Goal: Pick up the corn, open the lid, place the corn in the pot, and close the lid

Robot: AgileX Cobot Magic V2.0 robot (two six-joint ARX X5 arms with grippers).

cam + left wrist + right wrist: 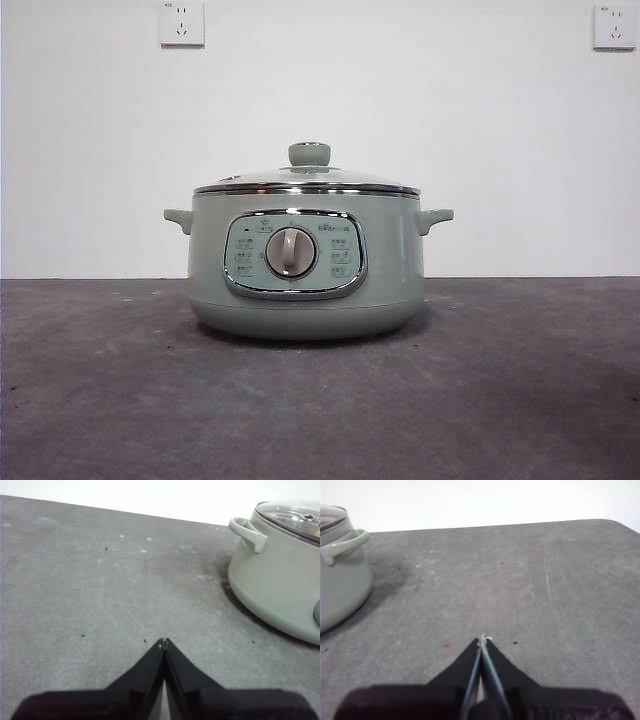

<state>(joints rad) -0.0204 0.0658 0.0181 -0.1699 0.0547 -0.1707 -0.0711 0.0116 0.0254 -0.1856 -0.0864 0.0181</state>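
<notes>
Left gripper [164, 641] hung low over bare grey table [100, 590], well apart from the pot [280, 590]. Its 2 black jaws were clenched tip to tip, with nothing between them. From the left wrist view, 1 side handle [248, 532] of the pot showed, along with part of the glass lid [292, 516] seated on the rim.

Pot [305, 265] stood at the middle of the table [100, 400] in the front view, upright, sage-green, large. Front panel [295, 254] faced the camera, with 1 round dial [291, 252] at its centre. 2 small handles stuck out, 1 on each side. Lid [305, 180] sat closed on the chrome rim, its green knob [309, 153] on top.

Corn was not seen in any of the 3 views; through the lid, the inside could not be made out.

Right gripper [483, 640] hung over the table [545, 580] on the other side of the pot [340, 580], also well apart from it. Its 2 jaws were pressed together at the tips, holding nothing. The right wrist view caught 1 handle [345, 545] and an edge of the lid [332, 517].

Behind the table stood a white wall [450, 130] with 2 sockets, 1 at upper left [181, 23] and 1 at upper right [614, 26]. Neither arm showed in the front view.
</notes>
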